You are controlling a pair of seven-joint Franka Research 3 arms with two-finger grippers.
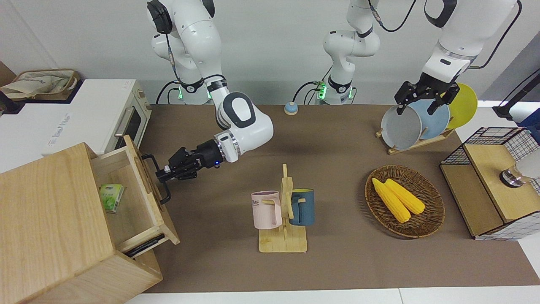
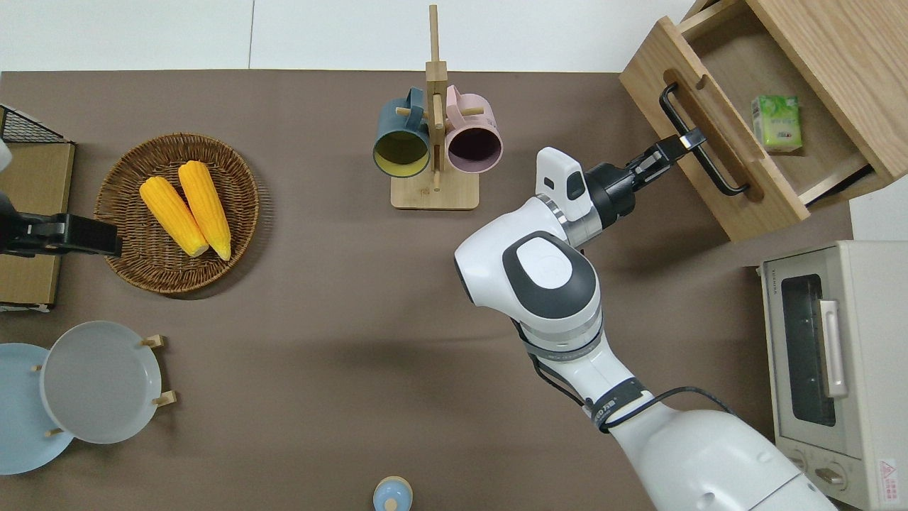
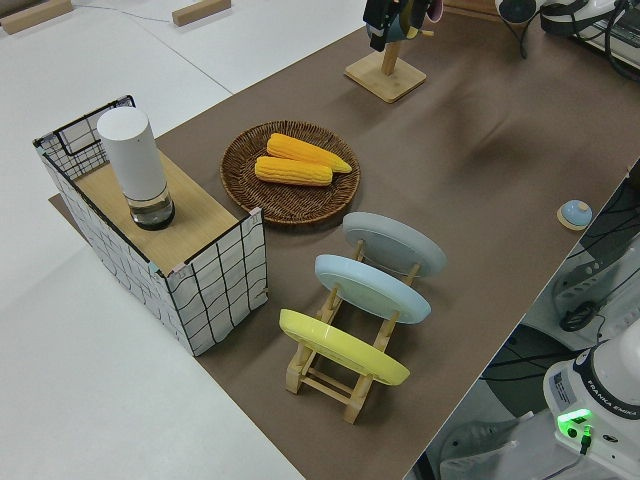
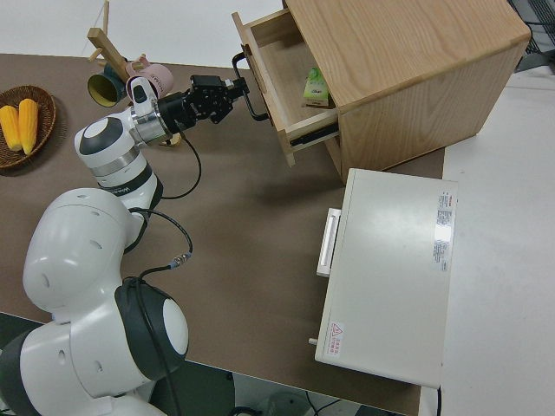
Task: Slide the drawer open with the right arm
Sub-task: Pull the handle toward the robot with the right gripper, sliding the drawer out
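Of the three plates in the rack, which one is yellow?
The yellow plate, at the rack's end toward the wire-mesh cabinet; the other two are grey and blue.

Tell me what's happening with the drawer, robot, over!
Right gripper shut on the handle. Drawer well out of the cabinet, green carton showing inside. Left arm parked. Nothing blocking the pull.

Two corn cobs (image 1: 397, 198) in a wicker basket (image 1: 426, 226); pink mug (image 1: 266, 210) and blue mug (image 1: 303, 207) hung on a wooden rack (image 1: 283, 242); possibly three plates (image 3: 372, 288) racked.
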